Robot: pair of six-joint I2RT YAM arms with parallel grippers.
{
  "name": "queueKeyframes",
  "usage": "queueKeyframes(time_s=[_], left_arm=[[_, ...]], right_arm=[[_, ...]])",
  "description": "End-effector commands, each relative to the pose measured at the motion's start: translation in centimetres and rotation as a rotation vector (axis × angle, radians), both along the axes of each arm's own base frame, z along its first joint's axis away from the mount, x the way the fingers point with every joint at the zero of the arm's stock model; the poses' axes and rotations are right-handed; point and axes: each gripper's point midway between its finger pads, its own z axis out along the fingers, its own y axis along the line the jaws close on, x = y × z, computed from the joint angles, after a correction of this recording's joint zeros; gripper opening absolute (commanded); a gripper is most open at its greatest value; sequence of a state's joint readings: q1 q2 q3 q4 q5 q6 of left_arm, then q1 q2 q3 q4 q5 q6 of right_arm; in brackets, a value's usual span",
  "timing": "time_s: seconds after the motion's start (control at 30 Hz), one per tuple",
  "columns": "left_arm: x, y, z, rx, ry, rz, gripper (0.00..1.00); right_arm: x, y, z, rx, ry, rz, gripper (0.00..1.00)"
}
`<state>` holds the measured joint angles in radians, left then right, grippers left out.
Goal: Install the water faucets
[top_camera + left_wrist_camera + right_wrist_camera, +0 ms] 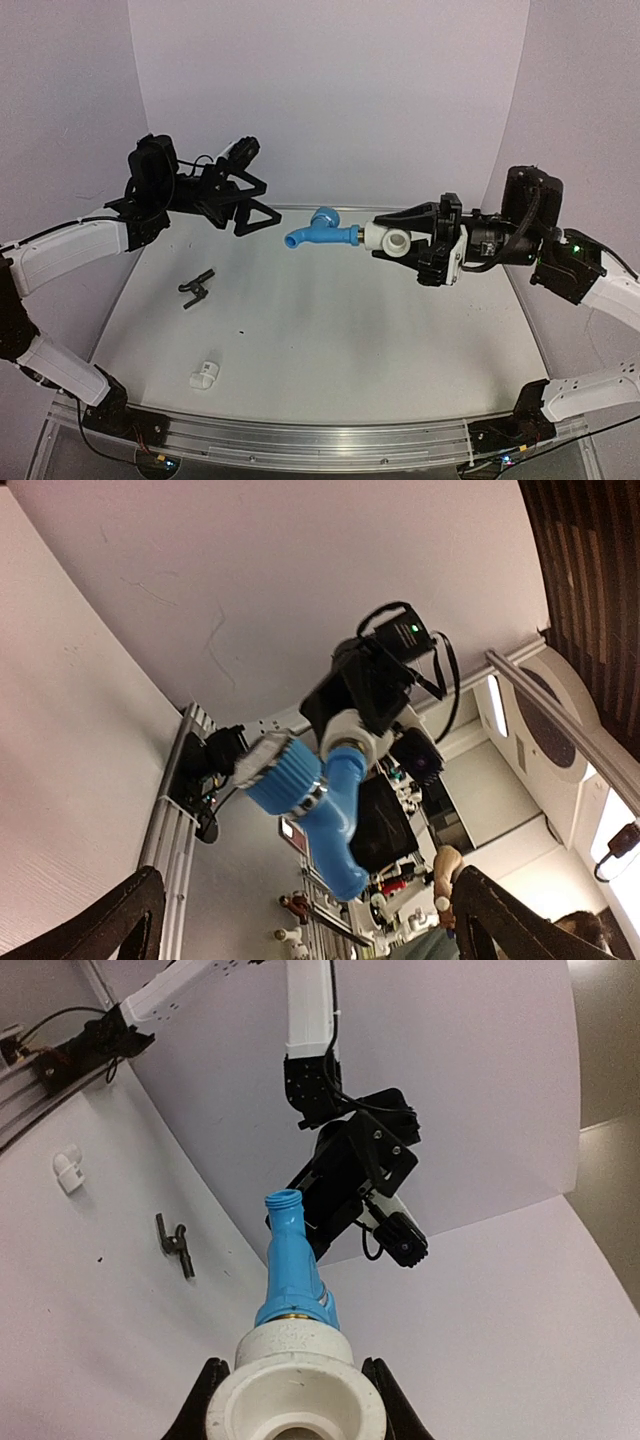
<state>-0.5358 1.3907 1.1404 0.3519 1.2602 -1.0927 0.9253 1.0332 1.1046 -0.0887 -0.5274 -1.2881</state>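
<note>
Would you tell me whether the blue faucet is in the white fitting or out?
In: the blue faucet runs straight into the white fitting held by the right gripper.

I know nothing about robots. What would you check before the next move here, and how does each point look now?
1. Right hand shut on white fitting: ok.
2. Blue faucet joined to that fitting: ok.
3. Faucet screwed fully tight: cannot tell.
4. Left hand open, apart from faucet: ok.
5. Black part and spare fitting lying on table, away from both hands: ok.
</note>
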Motion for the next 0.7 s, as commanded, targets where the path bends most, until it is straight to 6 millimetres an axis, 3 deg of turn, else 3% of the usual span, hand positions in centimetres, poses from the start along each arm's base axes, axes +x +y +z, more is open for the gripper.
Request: queueKeyframes(time_s=[0.0, 0.33, 0.47, 0.67], left_arm=[[-3.5, -0.8, 1.6, -0.038, -0.058, -0.153, 1.00], [-4.0, -3.5, -0.3, 0.014, -0.024, -0.196, 0.99], [-5.7, -4.2, 0.1, 0.004, -0.072, -0.262, 0.84], [-6.3, -4.4, 0.7, -0.013, -0.103, -0.278, 0.64]], right_arm=[[-0.2, 0.4, 1.0, -0.003, -0.276, 0.040, 0.00], [-0.8, 1.5, 0.3, 0.008, -0.347, 0.075, 0.00], [-0.2, 1.7, 1.0, 0.041, -0.274, 0.049, 0.00], [-0.5, 1.9, 1.5, 0.077, -0.210, 0.061, 0.00]])
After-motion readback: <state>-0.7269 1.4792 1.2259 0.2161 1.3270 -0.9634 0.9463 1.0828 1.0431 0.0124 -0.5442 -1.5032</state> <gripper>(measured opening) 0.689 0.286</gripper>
